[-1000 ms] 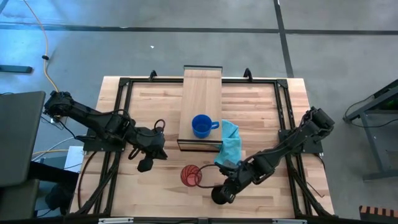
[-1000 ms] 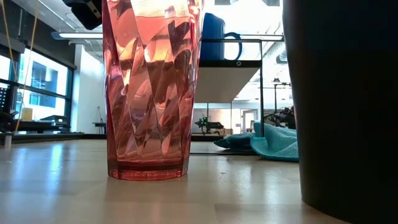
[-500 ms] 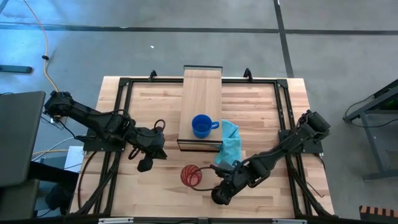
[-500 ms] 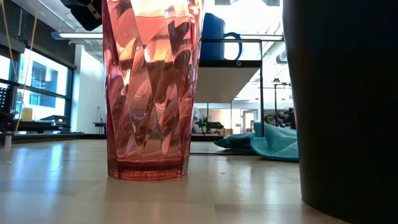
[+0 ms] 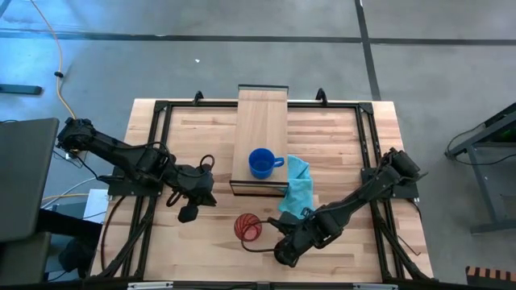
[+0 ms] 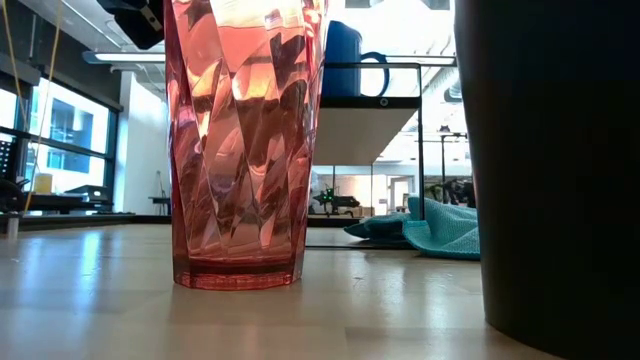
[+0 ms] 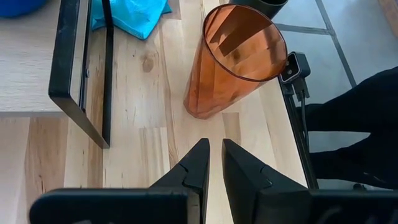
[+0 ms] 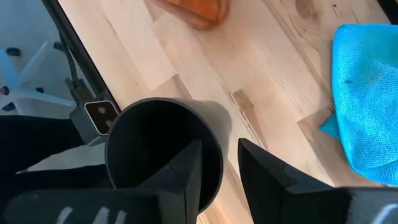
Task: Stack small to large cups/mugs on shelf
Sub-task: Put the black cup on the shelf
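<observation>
Fingers of the right gripper (image 8: pixel 214 165) sit on either side of the black cup's (image 8: pixel 163 146) wall, one finger inside the cup and one outside, but I cannot tell if they are squeezing the rim yet or just sitting loose around it. That black cup stands on the table (image 5: pixel 339 137) near the front edge, well away from the shelf (image 5: pixel 260 121). The red tumbler (image 5: pixel 248 226) stands just beside the black cup, between it and the shelf. The blue mug (image 5: pixel 260 162) is already up on the shelf, near the shelf's front end. A light-blue cloth (image 5: pixel 297 187) lies on the table just beside the shelf. The left gripper (image 7: pixel 214 165) waits off to the side of the shelf, with its fingers almost pressed together and nothing in them, pointing at the red tumbler. I think the step now is picking up the black cup, since it should be the next size after the blue mug. Next the right gripper has to pinch the rim tight, lift the cup straight up so it does not bump the red tumbler, and carry it over the cloth to the shelf.
</observation>
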Robot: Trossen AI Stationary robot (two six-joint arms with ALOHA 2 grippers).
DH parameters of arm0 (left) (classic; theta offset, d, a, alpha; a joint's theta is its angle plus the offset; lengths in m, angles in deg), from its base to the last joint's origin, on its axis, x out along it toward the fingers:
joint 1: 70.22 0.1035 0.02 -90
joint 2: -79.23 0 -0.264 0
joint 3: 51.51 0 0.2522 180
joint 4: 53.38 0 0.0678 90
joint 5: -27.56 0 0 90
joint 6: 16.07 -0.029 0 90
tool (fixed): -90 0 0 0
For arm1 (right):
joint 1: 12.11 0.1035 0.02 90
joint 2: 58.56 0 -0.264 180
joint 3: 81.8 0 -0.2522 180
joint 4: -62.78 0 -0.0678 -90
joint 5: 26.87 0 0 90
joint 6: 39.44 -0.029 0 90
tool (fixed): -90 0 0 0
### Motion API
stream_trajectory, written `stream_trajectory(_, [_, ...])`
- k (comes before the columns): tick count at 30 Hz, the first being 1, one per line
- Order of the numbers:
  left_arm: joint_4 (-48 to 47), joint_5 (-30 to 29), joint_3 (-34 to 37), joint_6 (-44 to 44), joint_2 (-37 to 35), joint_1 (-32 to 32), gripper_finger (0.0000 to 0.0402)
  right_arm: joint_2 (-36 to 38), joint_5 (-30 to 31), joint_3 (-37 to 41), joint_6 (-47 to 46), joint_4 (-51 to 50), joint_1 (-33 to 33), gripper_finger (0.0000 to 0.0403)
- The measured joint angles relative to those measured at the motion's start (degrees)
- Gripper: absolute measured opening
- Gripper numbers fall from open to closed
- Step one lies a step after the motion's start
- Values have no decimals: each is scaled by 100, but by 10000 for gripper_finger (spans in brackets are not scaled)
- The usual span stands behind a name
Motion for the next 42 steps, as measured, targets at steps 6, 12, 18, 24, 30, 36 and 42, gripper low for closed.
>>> stream_trajectory(6, [0, 0, 0, 14, 0, 0, 33, -4, -31, 60, -3, 13, 0, 95])
stream_trajectory(12, [0, 0, 0, 17, 0, 0, 33, -24, -35, 60, 50, -56, 0, 95])
stream_trajectory(18, [5, 0, 0, 17, 0, 0, 33, -74, -101, 60, 83, -69, 0, 95])
stream_trajectory(24, [9, 0, 0, 17, 0, 0, 33, -74, -101, 60, 81, -136, 0, 84])
stream_trajectory(30, [11, 0, 0, 13, 0, 0, 33, -76, -101, 60, 93, -132, 0, 39])
stream_trajectory(36, [9, 0, 0, 2, 0, 0, 33, -83, -100, 60, 107, -151, 0, 5])
stream_trajectory(42, [9, -8, 0, -20, 0, 0, 33, -83, -102, 52, 2, -269, 0, 1])
